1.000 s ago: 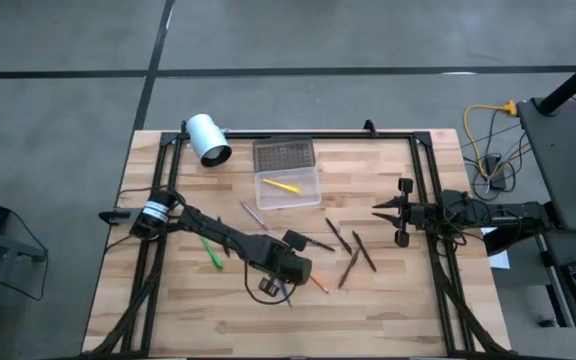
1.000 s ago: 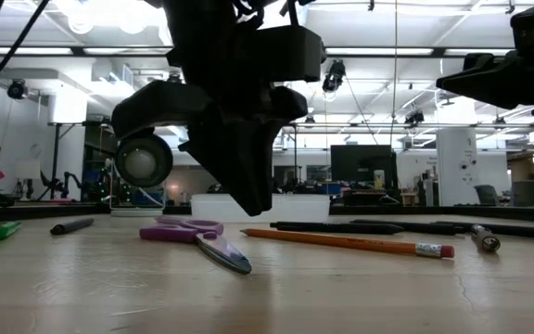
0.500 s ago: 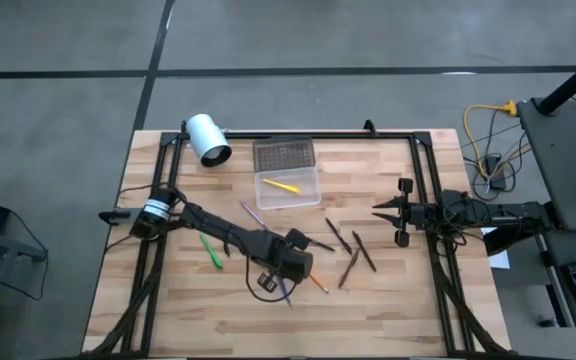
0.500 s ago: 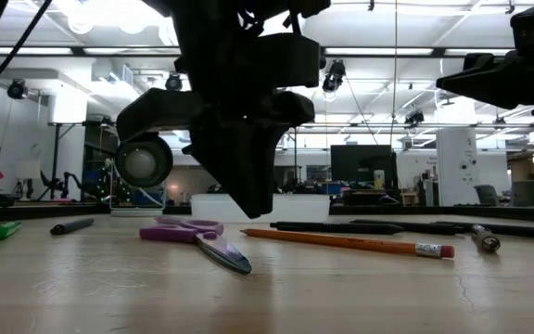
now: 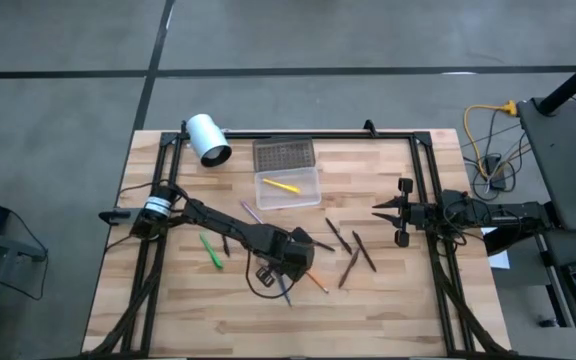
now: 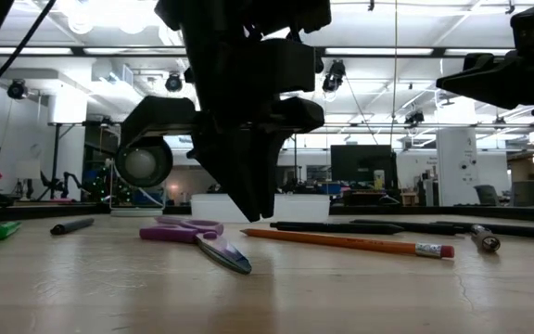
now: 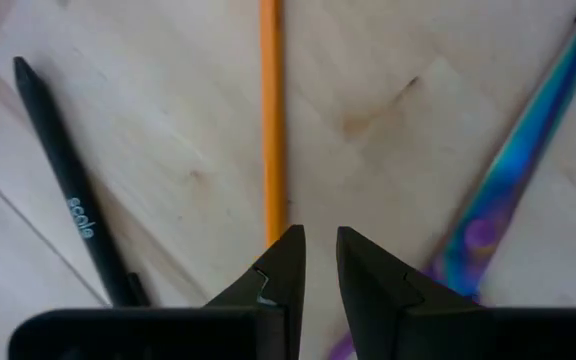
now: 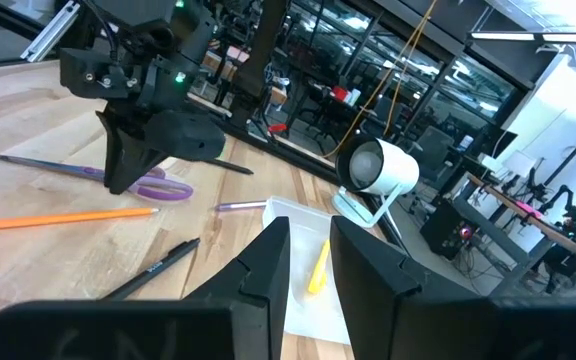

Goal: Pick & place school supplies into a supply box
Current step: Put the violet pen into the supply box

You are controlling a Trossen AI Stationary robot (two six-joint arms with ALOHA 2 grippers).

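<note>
My left gripper [image 5: 290,268] hovers low over the table's middle, fingers pointing down and slightly open; in the left wrist view [image 7: 318,245] they stand over the near end of an orange pencil [image 7: 272,120], between a black pen [image 7: 66,215] and the iridescent blade of the purple-handled scissors [image 7: 503,190]. All three lie flat on the wood. The clear supply box [image 5: 288,188] holds one yellow pen [image 5: 283,186]; its grey dotted lid [image 5: 284,154] lies just beyond it. My right gripper [image 5: 381,210] waits, raised and slightly open, by the table's right side.
More supplies lie loose on the table: a green pen [image 5: 211,251], a purple pen [image 5: 251,213], and dark pens [image 5: 338,235] [image 5: 364,250] to the right of my left gripper. A white cylinder [image 5: 208,138] sits at the far left corner. A black frame [image 5: 423,160] rims the table.
My left gripper has stayed almost in place, over the pencil and scissors, turning slightly. The supplies have stayed where they lay.
</note>
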